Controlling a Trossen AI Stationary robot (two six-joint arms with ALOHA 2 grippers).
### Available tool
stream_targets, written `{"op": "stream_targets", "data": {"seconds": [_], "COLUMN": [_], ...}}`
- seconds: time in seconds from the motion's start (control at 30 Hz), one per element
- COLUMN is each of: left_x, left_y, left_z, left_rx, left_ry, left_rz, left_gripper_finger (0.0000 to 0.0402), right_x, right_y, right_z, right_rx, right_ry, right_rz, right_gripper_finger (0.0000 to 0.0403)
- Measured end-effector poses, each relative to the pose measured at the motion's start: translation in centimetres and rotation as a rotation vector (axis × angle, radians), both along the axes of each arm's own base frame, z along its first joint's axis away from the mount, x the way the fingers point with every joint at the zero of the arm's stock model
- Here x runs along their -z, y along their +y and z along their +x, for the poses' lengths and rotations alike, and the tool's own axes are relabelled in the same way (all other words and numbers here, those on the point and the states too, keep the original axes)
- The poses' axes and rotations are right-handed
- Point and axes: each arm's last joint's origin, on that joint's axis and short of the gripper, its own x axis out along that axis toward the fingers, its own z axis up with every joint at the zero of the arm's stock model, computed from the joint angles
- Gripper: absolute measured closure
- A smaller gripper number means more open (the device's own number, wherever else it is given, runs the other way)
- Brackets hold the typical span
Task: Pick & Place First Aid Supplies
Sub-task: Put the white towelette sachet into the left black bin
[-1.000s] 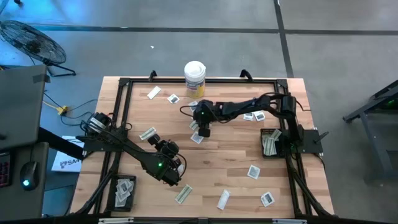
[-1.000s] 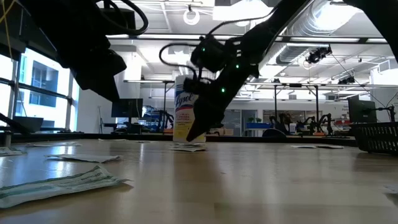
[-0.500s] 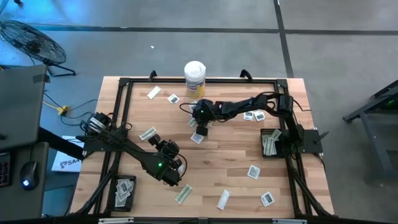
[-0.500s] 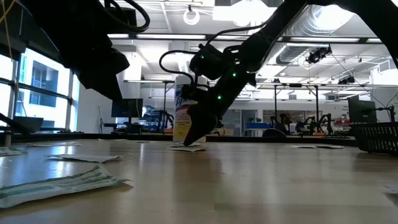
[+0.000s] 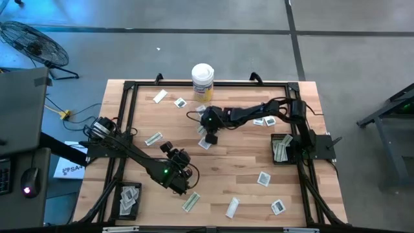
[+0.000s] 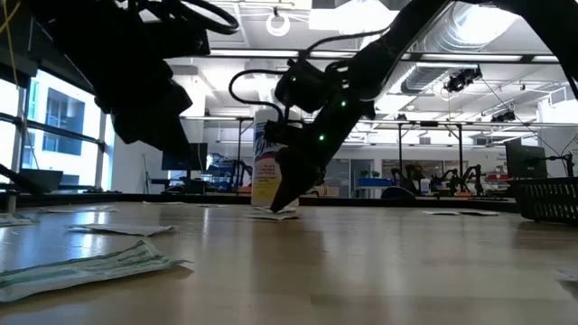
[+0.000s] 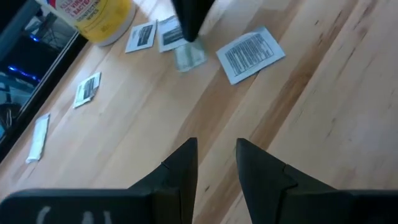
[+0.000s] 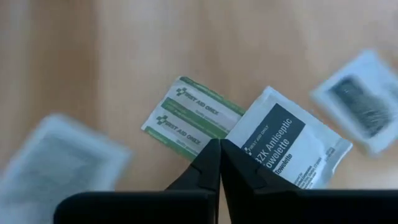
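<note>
Wooden tabletop (image 5: 233, 168) in a black frame, grey floor around it, open lab space behind in the low view. Left to right: black tray (image 5: 127, 199) at the near-left corner with packets in it. Left gripper (image 5: 183, 183) hangs over the near-left part of the table, fingers (image 7: 180, 167) apart by a narrow gap, nothing between them. Green-striped oblong wrapper (image 5: 191, 202) lies just beside it toward the near edge. White canister (image 5: 202, 81) with yellow label stands at the far edge, middle. Right gripper (image 5: 209, 137) is down at table level near the centre, just in front of the canister, fingers (image 8: 214, 163) pressed together with no gap. Its tips meet at the edges of a green first aid wrapper (image 8: 191, 116) and a white antiseptic towelette sachet (image 8: 290, 146); can't tell if either is pinched. More sachets are scattered over the right half, and a second black tray (image 5: 280, 149) with packets sits at the right edge.
</note>
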Motion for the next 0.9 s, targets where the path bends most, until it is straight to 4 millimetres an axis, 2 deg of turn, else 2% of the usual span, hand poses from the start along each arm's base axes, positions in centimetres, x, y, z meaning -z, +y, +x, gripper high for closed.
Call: {"op": "stream_targets", "data": {"seconds": [0.23,0.33,0.47,0.73,0.9], "left_x": [0.6,0.7,0.7,0.7,0.7], "left_y": [0.2,0.2,0.2,0.2,0.2], "left_z": [-0.3,-0.4,-0.4,-0.4,-0.3], "left_rx": [0.004,0.004,0.004,0.002,0.001], "left_ry": [0.013,0.015,0.015,0.012,0.006], "left_rz": [0.009,0.009,0.009,0.007,0.003], "left_gripper_finger": [0.0296,0.0296,0.0296,0.0296,0.0296], "right_x": [-2.2,-2.2,-2.2,-2.2,-2.2], "right_y": [3.1,4.0,4.3,4.3,4.9], "right_z": [0.4,0.5,0.5,0.6,0.6], "right_rx": [-0.179,-0.241,-0.235,-0.241,-0.308], "right_ry": [-0.08,-0.08,-0.065,-0.06,-0.051], "right_rz": [0.11,0.076,-0.018,-0.079,-0.132], "right_gripper_finger": [0.04,0.0402,0.0395,0.0377,0.0346]}}
